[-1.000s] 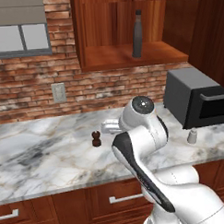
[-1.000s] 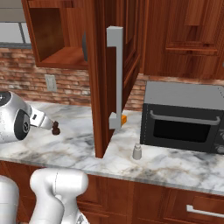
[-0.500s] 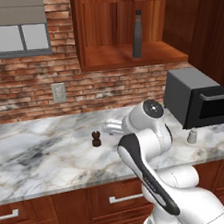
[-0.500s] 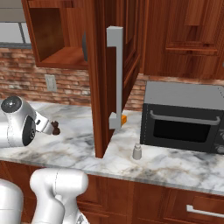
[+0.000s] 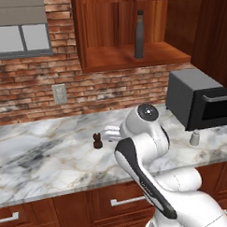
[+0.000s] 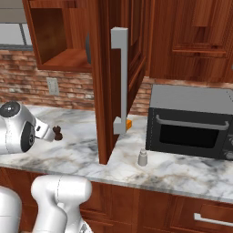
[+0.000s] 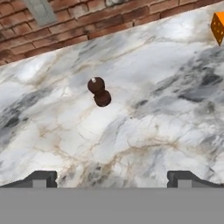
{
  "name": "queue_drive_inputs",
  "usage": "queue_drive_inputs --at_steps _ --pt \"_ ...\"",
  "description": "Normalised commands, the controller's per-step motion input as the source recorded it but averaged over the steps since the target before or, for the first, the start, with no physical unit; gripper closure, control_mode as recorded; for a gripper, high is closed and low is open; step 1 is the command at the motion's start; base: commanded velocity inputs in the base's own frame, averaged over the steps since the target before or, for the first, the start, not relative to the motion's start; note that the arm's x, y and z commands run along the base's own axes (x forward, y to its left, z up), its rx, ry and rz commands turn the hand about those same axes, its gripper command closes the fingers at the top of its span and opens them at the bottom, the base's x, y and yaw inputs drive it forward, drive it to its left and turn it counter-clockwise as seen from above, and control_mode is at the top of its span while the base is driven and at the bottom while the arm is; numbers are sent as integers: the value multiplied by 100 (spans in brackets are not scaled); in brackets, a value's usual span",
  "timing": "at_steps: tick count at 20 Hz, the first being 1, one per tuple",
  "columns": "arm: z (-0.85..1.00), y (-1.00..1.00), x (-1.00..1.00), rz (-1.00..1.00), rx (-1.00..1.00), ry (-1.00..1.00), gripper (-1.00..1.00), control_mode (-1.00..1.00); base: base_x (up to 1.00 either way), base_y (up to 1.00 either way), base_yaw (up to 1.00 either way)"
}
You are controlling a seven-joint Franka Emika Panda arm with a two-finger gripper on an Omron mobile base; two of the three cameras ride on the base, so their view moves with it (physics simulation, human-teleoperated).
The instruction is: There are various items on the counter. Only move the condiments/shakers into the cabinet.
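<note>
The gripper [image 7: 109, 178] was spread wide and empty above the counter [image 7: 166, 131]. The pepper mill [image 7: 99, 92] stood upright ahead of its fingertips, slightly left. It looked small, rigid, light and easily toppled; its narrow waist below the knob seemed the best hold.

The arm [image 5: 151, 179] was glossy white with rounded segments, a black stripe along one link, and dark joint caps.

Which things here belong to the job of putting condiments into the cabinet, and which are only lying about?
Job: pepper mill and grey shaker on the counter; open gripper.
Lying about: bottle already on the cabinet shelf, orange wedge, microwave, wall socket.
</note>
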Motion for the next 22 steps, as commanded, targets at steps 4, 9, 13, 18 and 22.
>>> queue_drive_inputs --at_steps 4,9,13,18,22 --pt "-25 2 0 14 -8 12 -100 -100 0 0 0" --pt "-7 0 0 11 -5 5 -100 -100 0 0 0" --pt "-12 0 3 6 -12 0 -100 -100 0 0 0" --pt "-6 0 11 2 -8 0 -100 -100 0 0 0" --pt "-4 0 18 1 0 0 -100 -100 0 0 0"
